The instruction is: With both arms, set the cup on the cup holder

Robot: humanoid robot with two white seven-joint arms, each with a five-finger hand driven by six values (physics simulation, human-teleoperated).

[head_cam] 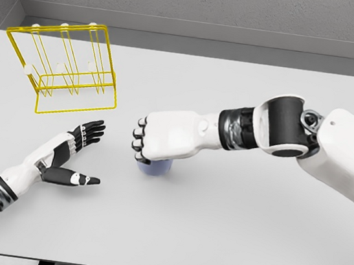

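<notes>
A pale blue cup (155, 167) stands on the white table (229, 231) near the middle, mostly hidden under my right hand (144, 142). That hand comes from the right, its fingers curled over the cup's top and closed on it. My left hand (84, 153) lies low at the lower left, palm turned toward the cup, fingers spread and thumb out, holding nothing, a short gap left of the cup. The yellow wire cup holder (65, 65) with white-tipped pegs stands at the table's back left.
A grey wall runs behind the table's far edge. The table's front edge runs along the bottom of the view.
</notes>
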